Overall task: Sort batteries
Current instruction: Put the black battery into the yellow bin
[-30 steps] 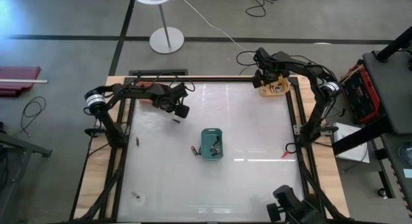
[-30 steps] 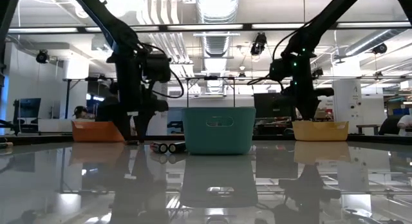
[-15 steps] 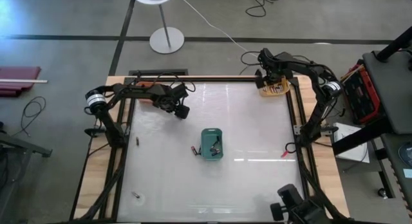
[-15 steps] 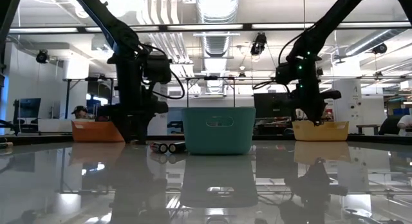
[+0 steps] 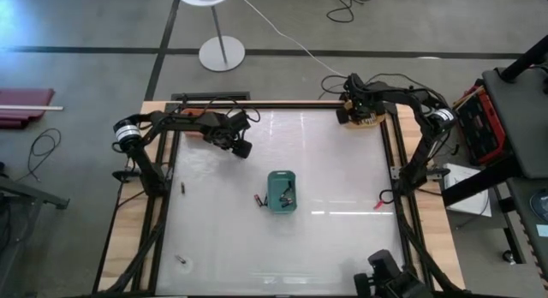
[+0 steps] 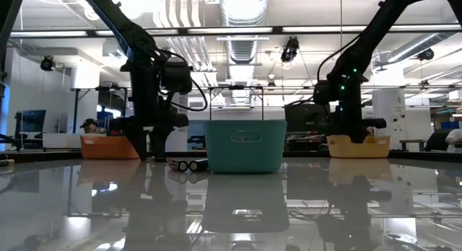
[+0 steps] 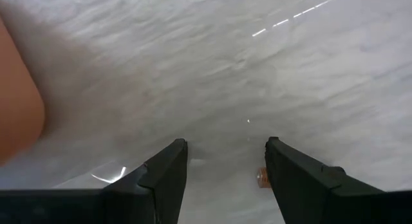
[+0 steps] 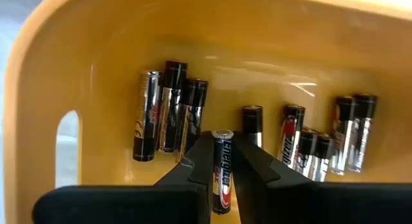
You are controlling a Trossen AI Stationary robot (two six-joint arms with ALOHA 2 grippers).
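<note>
Right gripper (image 8: 222,169) jaws clamp a slim black-and-silver cylindrical battery (image 8: 222,167) mid-body over the yellow plastic bin (image 8: 58,50) at the table's far right, light, rigid, likely slippery; left gripper (image 7: 225,161) jaws open far left.

A robotics lab or open workshop hall, it seems: beyond the white table (image 5: 325,174) run exposed ceiling ducts (image 6: 242,9), strip lights and workbenches; a seated person (image 6: 90,125) shows dimly behind the table.
</note>
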